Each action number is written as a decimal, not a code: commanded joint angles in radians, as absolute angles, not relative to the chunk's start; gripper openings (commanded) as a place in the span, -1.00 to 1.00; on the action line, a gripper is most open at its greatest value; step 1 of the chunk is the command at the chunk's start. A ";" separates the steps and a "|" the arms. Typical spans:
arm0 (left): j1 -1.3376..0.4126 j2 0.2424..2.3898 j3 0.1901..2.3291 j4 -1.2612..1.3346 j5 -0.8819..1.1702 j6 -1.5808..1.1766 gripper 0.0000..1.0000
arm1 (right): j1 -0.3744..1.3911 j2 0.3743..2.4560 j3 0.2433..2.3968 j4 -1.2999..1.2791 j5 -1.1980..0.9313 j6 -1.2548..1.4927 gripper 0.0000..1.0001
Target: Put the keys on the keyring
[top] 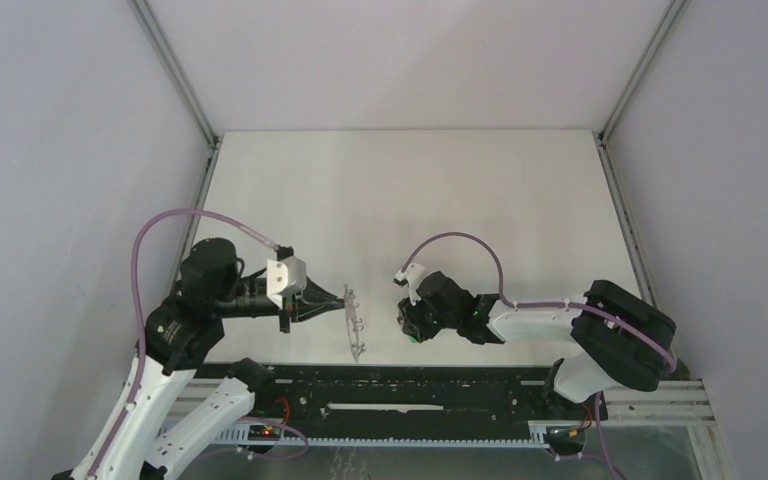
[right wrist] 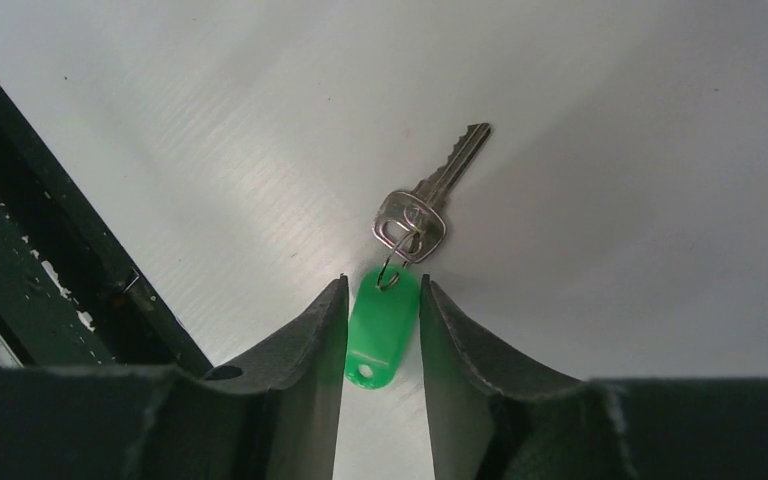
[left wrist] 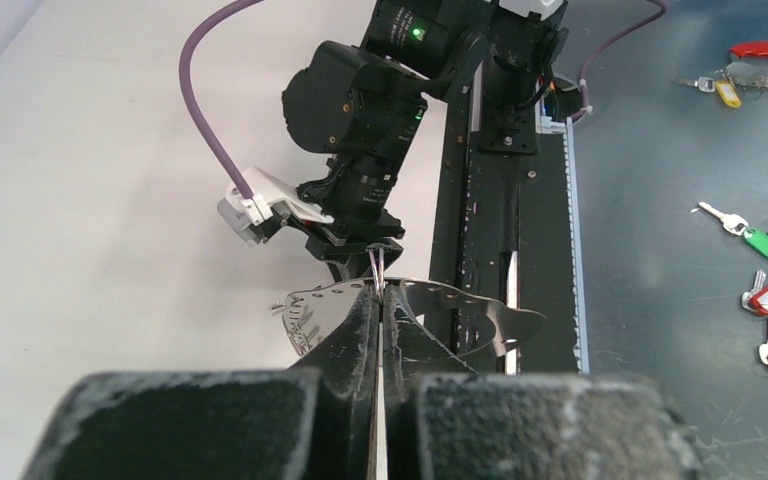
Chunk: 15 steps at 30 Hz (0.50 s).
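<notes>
My left gripper (top: 343, 300) is shut on the keyring (top: 356, 325), a grey metal band with small holes, held on edge well above the table. In the left wrist view the fingers (left wrist: 365, 320) pinch the band (left wrist: 460, 312) at its rim. My right gripper (right wrist: 382, 290) is open and low over the table, its fingers (right wrist: 310, 340) on either side of the green tag (right wrist: 380, 325) of a silver key (right wrist: 430, 195) lying flat. It does not grip the tag. No blue-headed key shows on the table.
The black rail (top: 410, 385) runs along the near edge, just in front of both grippers. The right arm (left wrist: 360, 100) stands to the right of the keyring. Several spare tagged keys (left wrist: 765, 245) lie on the grey surface beyond the rail. White walls enclose the table (top: 410, 190).
</notes>
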State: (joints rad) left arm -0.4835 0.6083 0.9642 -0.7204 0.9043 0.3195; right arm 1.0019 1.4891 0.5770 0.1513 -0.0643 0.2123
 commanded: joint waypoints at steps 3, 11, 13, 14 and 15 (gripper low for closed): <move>-0.479 0.608 1.035 -0.679 0.926 0.285 -0.99 | 1.022 1.477 0.598 0.144 -0.069 0.192 -0.23; -0.479 0.605 1.027 -0.663 0.918 0.272 -0.99 | 0.969 1.409 0.597 0.097 -0.054 0.150 -0.15; -0.479 0.606 1.025 -0.663 0.922 0.272 -0.99 | 0.958 1.395 0.596 0.092 -0.055 0.127 0.02; -0.479 0.605 1.024 -0.662 0.922 0.272 -0.99 | 0.956 1.394 0.597 0.093 -0.058 0.114 0.08; -0.479 0.605 1.023 -0.661 0.921 0.272 -0.99 | 0.955 1.395 0.597 0.098 -0.065 0.105 0.13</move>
State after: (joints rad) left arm -0.4835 0.6083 0.9825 -0.7136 0.9028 0.2943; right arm 0.9691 1.4296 0.5770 0.0990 -0.0673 0.1638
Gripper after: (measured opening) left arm 0.011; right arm 0.526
